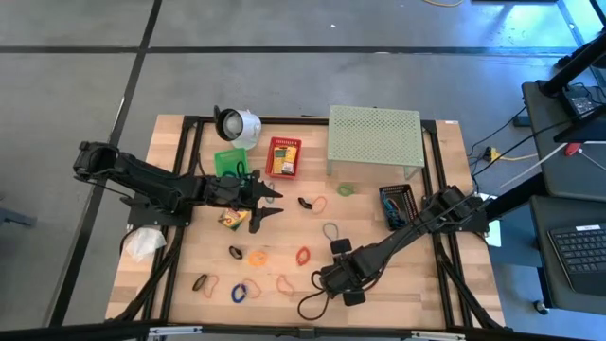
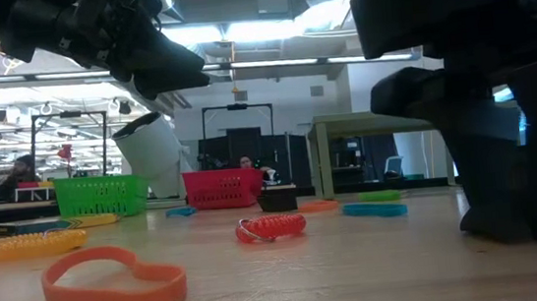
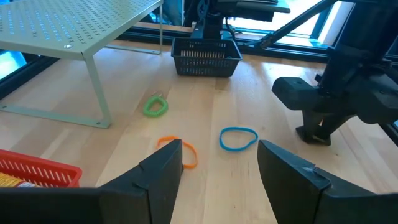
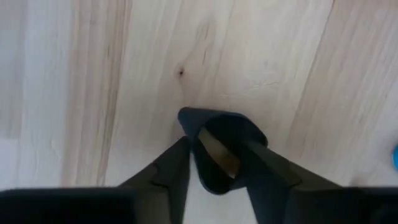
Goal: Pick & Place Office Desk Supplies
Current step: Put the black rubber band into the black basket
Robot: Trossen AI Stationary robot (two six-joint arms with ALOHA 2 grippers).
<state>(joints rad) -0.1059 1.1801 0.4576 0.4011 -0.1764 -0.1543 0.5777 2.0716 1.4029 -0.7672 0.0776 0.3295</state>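
The right gripper [image 4: 214, 165] presses down on the wooden table [image 4: 81, 81] near its front edge, fingers closing around a black rubber-band loop [image 4: 217, 134] bunched between their tips. The left gripper [image 3: 217, 174] hovers open mid-table.

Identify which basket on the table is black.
The black mesh basket by the right arm, in front of the green shelf; the other two baskets are red and green.
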